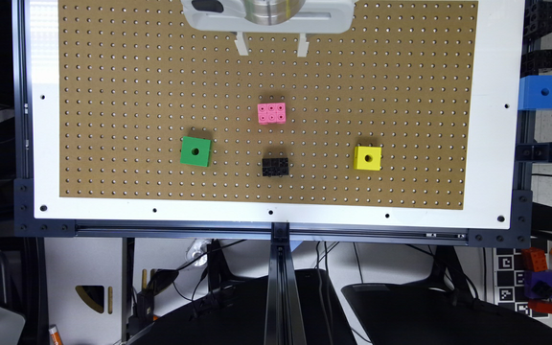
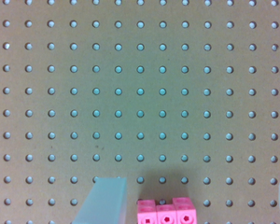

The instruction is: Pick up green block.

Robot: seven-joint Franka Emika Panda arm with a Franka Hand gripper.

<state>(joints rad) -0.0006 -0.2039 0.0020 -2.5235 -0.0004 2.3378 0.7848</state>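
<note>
I see the green block (image 1: 195,151) resting on the brown pegboard (image 1: 113,72) of the table (image 1: 489,143), toward the exterior view's left and nearer the front edge than the far one, its round dark hole facing up. It sits slightly turned against the rows of holes and nothing touches it. Midway from the exterior view's left to its right lies a small black studded brick (image 1: 275,167), and beyond that, well apart, a yellow cube (image 1: 367,158) with its own hole. A pink studded brick (image 1: 271,113) sits farther from the front edge than the black one, roughly on the board's centre line.

My pincer (image 1: 272,45) hangs at the far edge of the board, well apart from the green block, its two white fingers (image 1: 242,44) spread with bare pegboard between them and nothing held. The wrist view gives me the spread more plainly: one pale finger (image 2: 105,201) beside the pink brick (image 2: 166,212), the other finger at the opposite edge of the picture. Off the table's right edge in the exterior view, a blue block (image 1: 541,92) sits on the frame.
</note>
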